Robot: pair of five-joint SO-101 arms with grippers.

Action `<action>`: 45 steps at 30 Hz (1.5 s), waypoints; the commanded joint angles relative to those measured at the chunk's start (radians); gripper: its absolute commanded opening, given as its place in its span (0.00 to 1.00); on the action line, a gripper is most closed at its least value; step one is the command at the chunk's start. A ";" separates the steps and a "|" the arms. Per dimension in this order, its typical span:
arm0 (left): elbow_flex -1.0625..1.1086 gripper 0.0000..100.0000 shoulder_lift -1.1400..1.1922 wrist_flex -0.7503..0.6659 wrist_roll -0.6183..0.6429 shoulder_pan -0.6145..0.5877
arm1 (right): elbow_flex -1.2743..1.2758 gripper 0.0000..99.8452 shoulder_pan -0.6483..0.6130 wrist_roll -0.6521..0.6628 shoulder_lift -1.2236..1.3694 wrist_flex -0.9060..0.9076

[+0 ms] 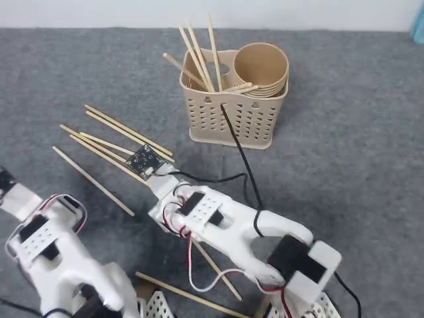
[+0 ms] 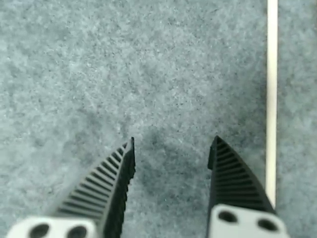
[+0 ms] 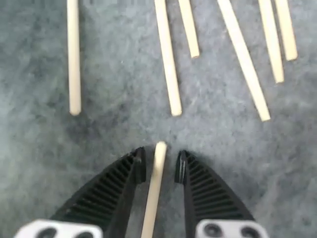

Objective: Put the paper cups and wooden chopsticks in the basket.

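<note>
Desk: grey cloth covers the desk (image 1: 358, 146), with the basket (image 1: 232, 119) at its far side.
Paper cups: the stacked cups (image 1: 262, 66) sit inside the basket, beside the upright chopsticks (image 1: 199, 56).
Loose chopsticks: the loose chopsticks (image 1: 109, 142) fan out on the cloth, near the basket on the arms' side.
Right claw: the right claw (image 3: 161, 166) is narrowly parted around one chopstick end (image 3: 156, 193), with a gap on either side.
Left claw: the left claw (image 2: 171, 153) is spread wide, well apart from the basket, with a single chopstick (image 2: 271, 99) just beside it.

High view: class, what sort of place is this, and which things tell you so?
Probably a robot training bench, not a kitchen: two white robot arms with bare wiring, a grey felt-like mat, and loose chopsticks laid out beside a basket of paper cups.
</note>
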 commanded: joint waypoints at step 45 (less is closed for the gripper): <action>-0.048 0.23 0.003 -0.031 -0.006 -0.005 | -0.310 0.01 0.639 0.061 -0.802 -0.642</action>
